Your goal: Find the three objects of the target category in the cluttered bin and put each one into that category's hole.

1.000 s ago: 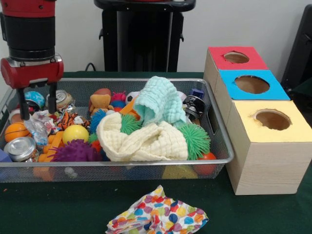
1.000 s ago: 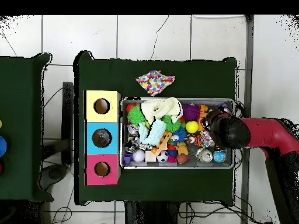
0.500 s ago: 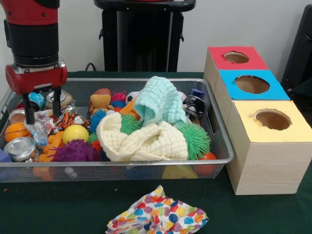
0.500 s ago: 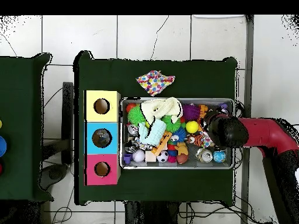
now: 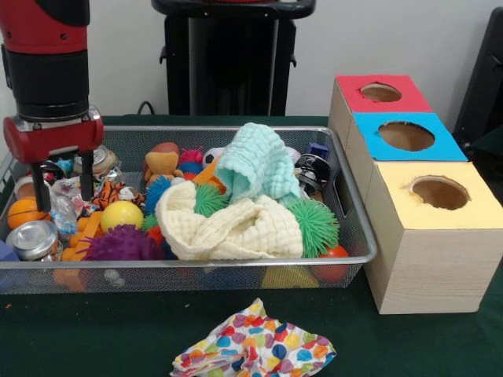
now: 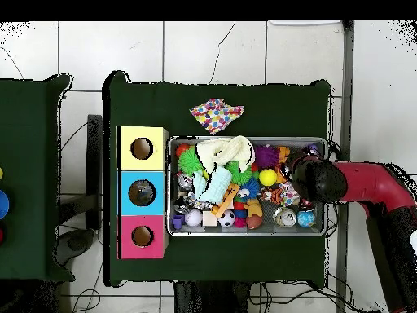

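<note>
1. Table (image 5: 94,330), green top, holds a wire bin (image 5: 236,267) w/ three boxes beside it: red-top (image 5: 357,98), blue-top (image 5: 385,149), yellow-top (image 5: 428,216), each w/ a round hole.
2. Arm's gripper (image 5: 60,200) hangs over the bin's end farthest from the boxes, fingers (image 5: 86,177) apart, nothing held.
3. Overhead view: arm hides the gripper; front view shows it.
4. Bin clutter: cream cloth (image 5: 236,228), mint cloth (image 5: 255,161), yellow ball (image 5: 121,214), can (image 5: 31,239); target items unclear.

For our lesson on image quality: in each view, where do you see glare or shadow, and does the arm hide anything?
Front view: soft, even light; a bright glint on the silver can lid, faint shadow under the wire bin. Overhead view: the red arm hides the bin's end beneath it, gripper included; the green table reads flat and dark.
</note>
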Available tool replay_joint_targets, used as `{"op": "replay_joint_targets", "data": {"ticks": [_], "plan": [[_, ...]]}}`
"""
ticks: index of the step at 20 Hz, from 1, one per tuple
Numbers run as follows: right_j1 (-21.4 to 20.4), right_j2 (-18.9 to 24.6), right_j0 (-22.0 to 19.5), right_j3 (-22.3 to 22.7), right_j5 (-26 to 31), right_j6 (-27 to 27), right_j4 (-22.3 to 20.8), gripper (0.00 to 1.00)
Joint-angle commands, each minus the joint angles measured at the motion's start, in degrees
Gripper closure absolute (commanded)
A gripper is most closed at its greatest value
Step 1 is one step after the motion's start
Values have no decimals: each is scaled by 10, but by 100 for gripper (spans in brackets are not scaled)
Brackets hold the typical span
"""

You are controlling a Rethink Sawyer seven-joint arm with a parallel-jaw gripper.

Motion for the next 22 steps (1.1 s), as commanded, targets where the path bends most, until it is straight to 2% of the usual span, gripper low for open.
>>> {"op": "replay_joint_targets", "data": {"ticks": [1, 16, 22], "plan": [[46, -4, -8, -42, 0, -75, -26, 0], [69, -1, -39, -39, -14, -93, -37, 0], [70, -13, -34, -38, -18, -72, -51, 0]]}}
